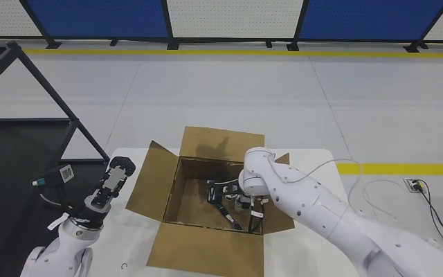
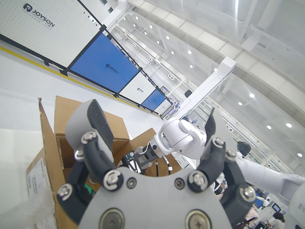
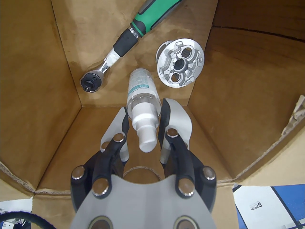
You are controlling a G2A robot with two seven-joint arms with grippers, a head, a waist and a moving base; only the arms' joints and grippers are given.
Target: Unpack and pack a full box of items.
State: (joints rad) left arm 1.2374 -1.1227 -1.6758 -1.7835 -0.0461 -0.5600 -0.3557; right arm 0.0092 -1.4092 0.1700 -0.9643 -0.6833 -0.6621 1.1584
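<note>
The brown cardboard box [image 1: 208, 246] sits open on the white table [image 1: 128, 232] with its flaps folded out. Inside it, near one corner, the right claw [image 3: 144, 110] is closing its two fingers around a small clear spray bottle [image 3: 141, 89] with a white top. The bottle's label [image 3: 139, 83] has blue-green print that is too small to read. Beside the bottle lie a wrench with a green and black handle [image 3: 143, 22] and a round silver metal part [image 3: 180, 63]. The left claw [image 2: 152, 110] is spread wide with nothing in it, just outside the box. A white sticker [image 2: 38, 179] is on the box's outer wall.
</note>
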